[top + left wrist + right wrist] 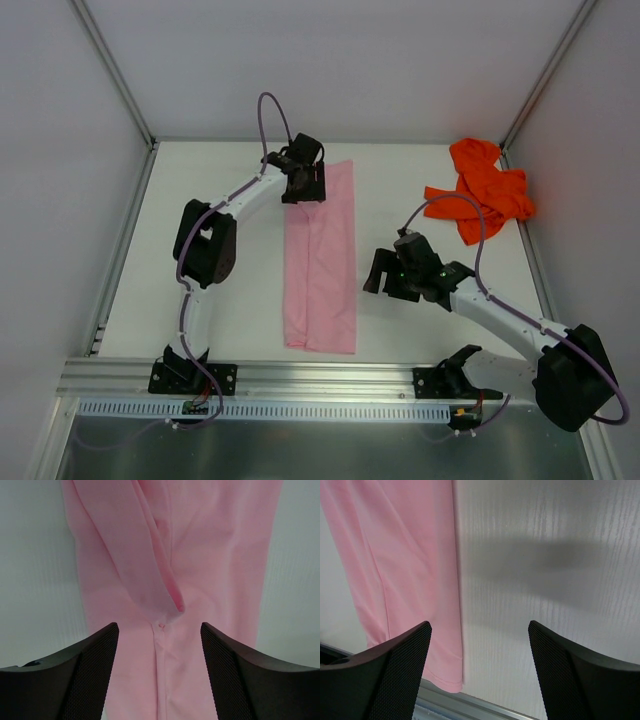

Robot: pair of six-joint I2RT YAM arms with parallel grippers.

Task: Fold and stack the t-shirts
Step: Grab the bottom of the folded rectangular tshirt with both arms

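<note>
Left jaws stand apart over the pink t-shirt (320,270); right jaws, also apart, beside it.

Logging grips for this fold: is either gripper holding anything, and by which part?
Nothing is held. The left gripper hangs open over the far end of the pink shirt; the right gripper is open over the table.

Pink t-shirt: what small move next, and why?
Probably lower the left gripper and pinch the far end of the pink t-shirt: it lies as a long strip, not yet folded crosswise, and that open gripper hangs over that end.
</note>
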